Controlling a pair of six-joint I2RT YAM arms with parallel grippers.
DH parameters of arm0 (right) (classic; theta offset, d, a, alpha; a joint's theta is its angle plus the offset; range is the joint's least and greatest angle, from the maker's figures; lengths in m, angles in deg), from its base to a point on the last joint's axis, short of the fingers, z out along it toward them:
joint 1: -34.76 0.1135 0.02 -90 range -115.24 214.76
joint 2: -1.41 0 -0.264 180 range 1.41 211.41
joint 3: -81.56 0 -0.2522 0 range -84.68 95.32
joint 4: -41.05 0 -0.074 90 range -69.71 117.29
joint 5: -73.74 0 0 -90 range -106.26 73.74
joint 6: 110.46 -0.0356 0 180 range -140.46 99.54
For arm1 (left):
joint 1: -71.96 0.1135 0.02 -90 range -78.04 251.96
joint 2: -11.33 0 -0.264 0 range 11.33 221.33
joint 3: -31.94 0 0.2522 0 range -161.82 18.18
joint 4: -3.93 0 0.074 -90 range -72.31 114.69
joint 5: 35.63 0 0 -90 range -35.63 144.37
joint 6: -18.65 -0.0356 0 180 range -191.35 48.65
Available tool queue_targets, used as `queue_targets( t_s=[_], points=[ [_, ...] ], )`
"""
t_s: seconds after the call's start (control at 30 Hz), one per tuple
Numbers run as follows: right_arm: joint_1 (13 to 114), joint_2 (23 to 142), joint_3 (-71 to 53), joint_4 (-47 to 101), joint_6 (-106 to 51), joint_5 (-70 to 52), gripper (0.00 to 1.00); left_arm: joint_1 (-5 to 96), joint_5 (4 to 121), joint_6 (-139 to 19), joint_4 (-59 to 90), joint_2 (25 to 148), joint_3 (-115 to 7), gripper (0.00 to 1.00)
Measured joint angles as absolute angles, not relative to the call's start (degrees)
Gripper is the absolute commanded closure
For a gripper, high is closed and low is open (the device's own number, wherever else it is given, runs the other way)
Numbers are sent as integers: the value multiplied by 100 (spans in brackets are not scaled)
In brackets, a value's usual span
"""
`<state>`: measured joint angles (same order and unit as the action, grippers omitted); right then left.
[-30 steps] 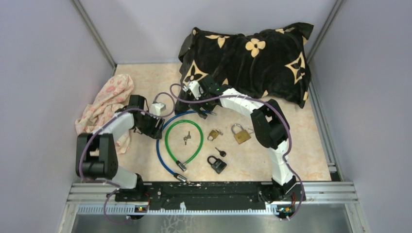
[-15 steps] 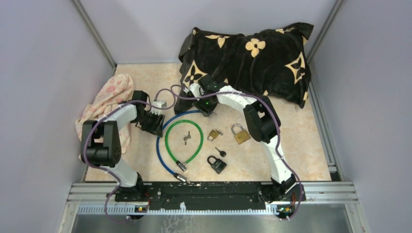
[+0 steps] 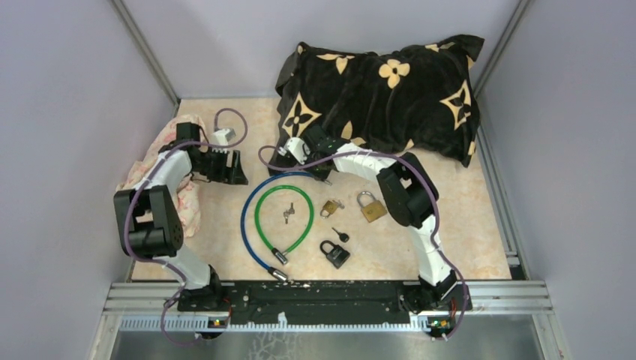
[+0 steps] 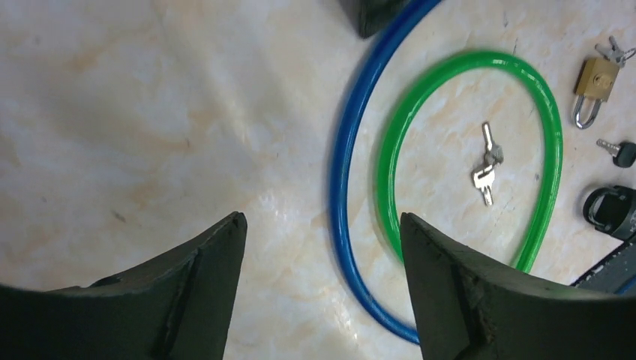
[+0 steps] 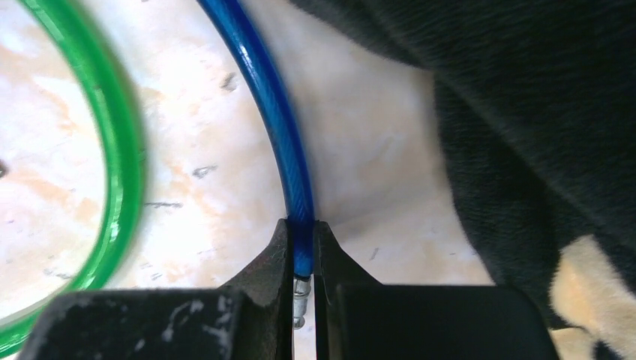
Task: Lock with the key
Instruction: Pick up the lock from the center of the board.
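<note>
I can read no lettering, number or brand name on anything in my feeds. The nearest thing to a sign is the tan pattern on the black pillow (image 3: 420, 94) at the far edge of the table (image 3: 465, 232): four-petal flowers and pointed four-armed stars (emblems only, with no letters among them that I can make out). The larger brass padlock (image 3: 371, 208), the smaller brass padlock (image 3: 329, 208) and the black padlock (image 3: 335, 253) toward the table's near edge show plain faces; any stamp on them is too small for me to tell.
</note>
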<state>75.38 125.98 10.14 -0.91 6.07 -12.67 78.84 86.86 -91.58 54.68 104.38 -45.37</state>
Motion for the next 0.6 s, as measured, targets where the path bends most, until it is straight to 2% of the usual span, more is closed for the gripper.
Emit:
queue_targets(
  t_s=[0.13, 0.4, 0.47, 0.5, 0.53, 0.6],
  points=[
    [7630, 12196, 431, 298, 399, -1127, 100, 7678, 8754, -9457, 5204, 10891, -4830, 3],
    [7678, 11282, 5, 1203, -128, -867, 100, 7372, 8909, -10275, 4489, 11048, -4751, 2],
    [7698, 11131, -22, 1393, -195, -843, 100, 7287, 8925, -10445, 4395, 11046, -4707, 6],
    [7700, 11042, -89, 1515, -230, -825, 100, 7252, 8935, -10528, 4343, 11046, -4672, 12],
    [7702, 10967, -168, 1587, -263, -812, 100, 7230, 8940, -10581, 4321, 11046, -4644, 20],
    [7704, 10793, -384, 1705, -318, -762, 100, 7204, 8946, -10697, 4266, 11046, -4574, 43]
  ],
)
